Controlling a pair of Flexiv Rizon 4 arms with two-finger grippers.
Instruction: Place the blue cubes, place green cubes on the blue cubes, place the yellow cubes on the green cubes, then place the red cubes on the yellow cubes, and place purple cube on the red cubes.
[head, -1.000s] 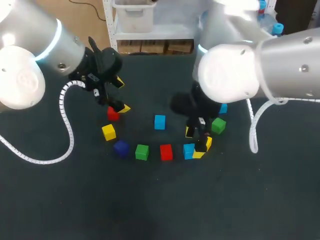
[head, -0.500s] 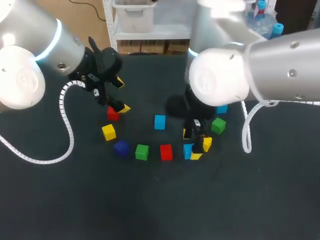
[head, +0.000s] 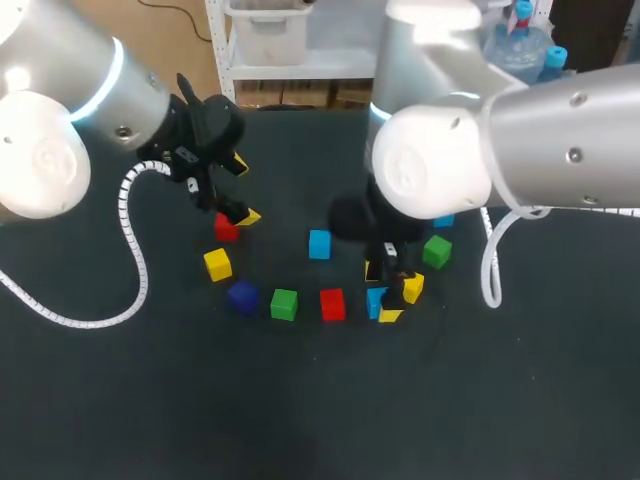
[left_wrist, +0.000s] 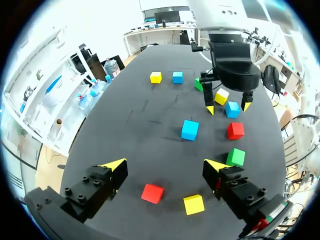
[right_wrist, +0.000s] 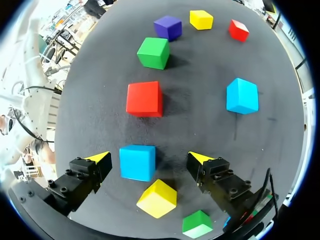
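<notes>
Right tool (right_wrist: 148, 160) wide open, holding nothing. Blue cube (right_wrist: 137, 162) on tabletop (right_wrist: 200, 125) between its fingers, nearer one finger. Yellow cube (right_wrist: 157, 198) just beside blue one, toward wrist; green cube (right_wrist: 197, 224) further back. Red cube (right_wrist: 144, 99) ahead, apart. Left tool (left_wrist: 166, 164) wide open, empty, above another red cube (left_wrist: 152, 193). Overhead, right arm (head: 450, 160) hides far cubes. Count across views: three blue, three yellow, two green, two red, one purple cube (right_wrist: 167, 27), all lying singly.

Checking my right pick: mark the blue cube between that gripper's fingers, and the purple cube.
Blue cube (right_wrist: 137, 162), right wrist view, top face.
Purple cube (right_wrist: 168, 25), right wrist view, top face.
</notes>
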